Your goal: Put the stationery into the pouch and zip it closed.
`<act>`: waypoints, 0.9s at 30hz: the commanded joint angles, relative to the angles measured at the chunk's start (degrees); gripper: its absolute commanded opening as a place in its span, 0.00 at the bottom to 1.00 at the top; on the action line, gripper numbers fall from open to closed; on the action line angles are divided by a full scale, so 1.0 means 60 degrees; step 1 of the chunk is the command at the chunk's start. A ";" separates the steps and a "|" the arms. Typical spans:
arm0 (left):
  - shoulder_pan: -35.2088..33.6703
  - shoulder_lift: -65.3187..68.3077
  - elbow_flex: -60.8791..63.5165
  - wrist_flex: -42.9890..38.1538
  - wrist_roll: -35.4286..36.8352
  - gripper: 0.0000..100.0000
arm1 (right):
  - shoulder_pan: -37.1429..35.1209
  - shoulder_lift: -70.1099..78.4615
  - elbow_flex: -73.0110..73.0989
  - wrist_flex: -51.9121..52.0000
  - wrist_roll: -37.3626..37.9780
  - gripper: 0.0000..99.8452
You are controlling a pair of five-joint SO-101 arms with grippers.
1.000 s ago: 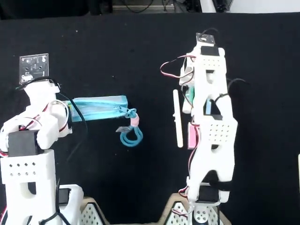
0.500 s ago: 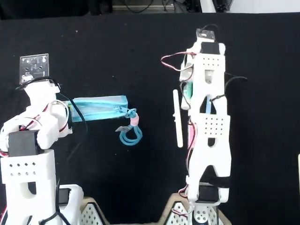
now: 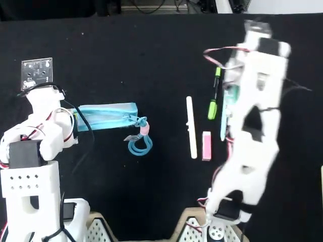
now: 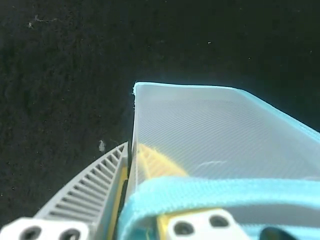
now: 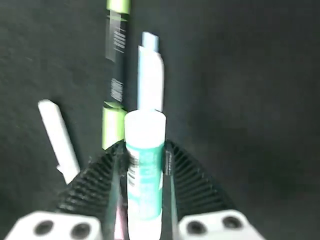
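pouch [image 4: 220, 135] edge clamped in left gripper [image 4: 134, 210]; right gripper [image 5: 144, 156] pinching white-teal tube [image 5: 145, 131].

The hand [image 4: 134, 159] clamps one end of the pouch [image 4: 215, 145]. The pouch's pale mesh panel and blue edging stretch away over the black desk [image 4: 65, 70].

You're looking at matt, slightly fuzzy cloth [image 3: 151, 50], a fine-mesh fabric pouch [image 4: 215, 135] with woven tape edging, a smooth plastic tube [image 5: 145, 170] and a glossy marker [image 5: 116, 75].
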 commanded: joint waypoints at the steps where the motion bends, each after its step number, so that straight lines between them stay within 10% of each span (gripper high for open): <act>1: -0.0125 0.0073 -0.0007 -0.0044 0.0088 0.03 | 0.1304 -0.1473 0.1634 0.0132 0.1304 0.01; 27: -0.0037 0.0073 -0.0007 -0.0059 0.0088 0.03 | 0.2725 -0.6586 1.2960 -0.6945 0.2183 0.01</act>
